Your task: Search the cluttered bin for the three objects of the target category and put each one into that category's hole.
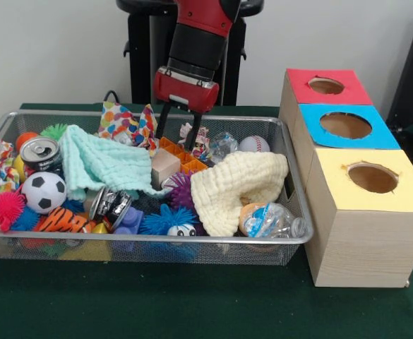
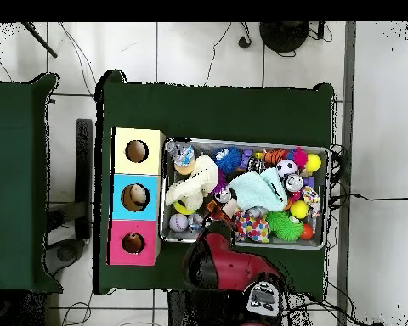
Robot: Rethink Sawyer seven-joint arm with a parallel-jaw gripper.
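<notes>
The wire mesh bin is full of clutter; it also shows in the overhead view. The orange tiger plush lies at the bin's front left, partly buried, and shows in the overhead view. The tan-brown and purple plush animals are hidden. My gripper hangs over the back middle of the bin, open and empty, with its fingertips just above an orange plastic crate. From above only the red arm shows. The red-surrounded hole is on the farthest box, seen from above too.
The blue hole and yellow hole are on boxes right of the bin. A mint cloth, cream cloth, soccer ball, tin can, baseball, wooden block and spiky balls fill the bin.
</notes>
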